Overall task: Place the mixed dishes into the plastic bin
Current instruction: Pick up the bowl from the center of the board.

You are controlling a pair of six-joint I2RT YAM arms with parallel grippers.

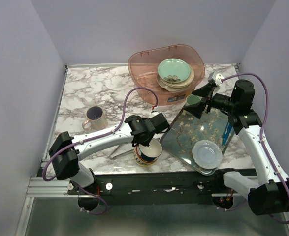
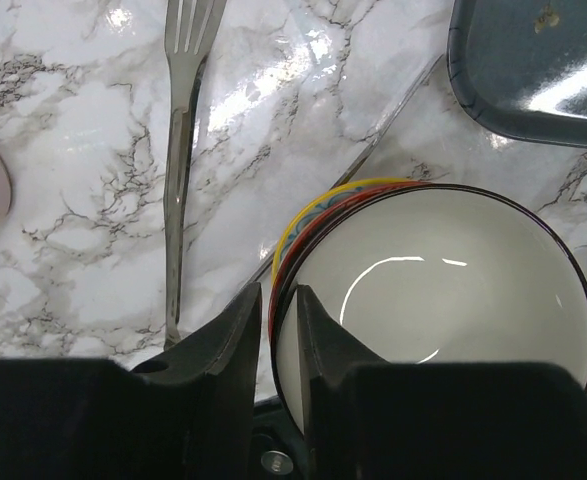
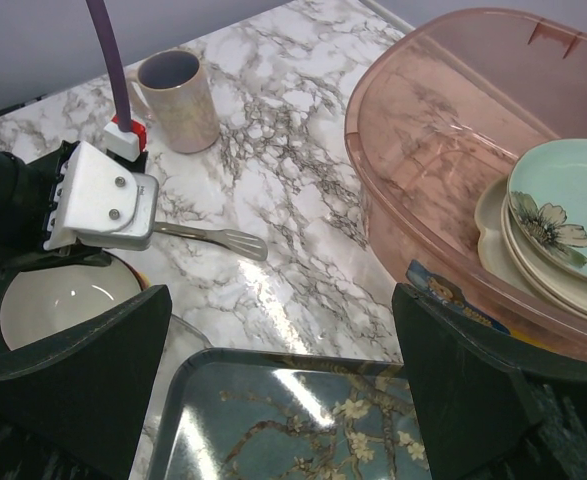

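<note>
left gripper (image 2: 278,305) straddles the rim of the patterned bowl (image 2: 443,300).

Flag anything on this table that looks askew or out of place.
The floral tray lies skewed to the table edges, and the pale plate at its near corner seems to overlap the tray's rim. In the plastic bin, the mint-green plate looks tilted on its stack. Nothing looks spilled or broken.
</note>
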